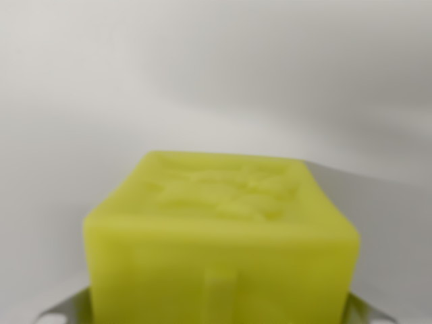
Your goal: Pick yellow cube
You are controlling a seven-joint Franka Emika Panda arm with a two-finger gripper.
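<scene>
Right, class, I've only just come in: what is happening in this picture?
This is the view from a camera on a robot arm's wrist. A yellow cube fills the lower middle of the picture, very close to the lens and blurred, with a raised pattern on its top face. Grey metal tips of the end effector peek out at the cube's lower corners, one on each side. Whether they are pressing on the cube cannot be told. Behind is only a plain pale surface.
</scene>
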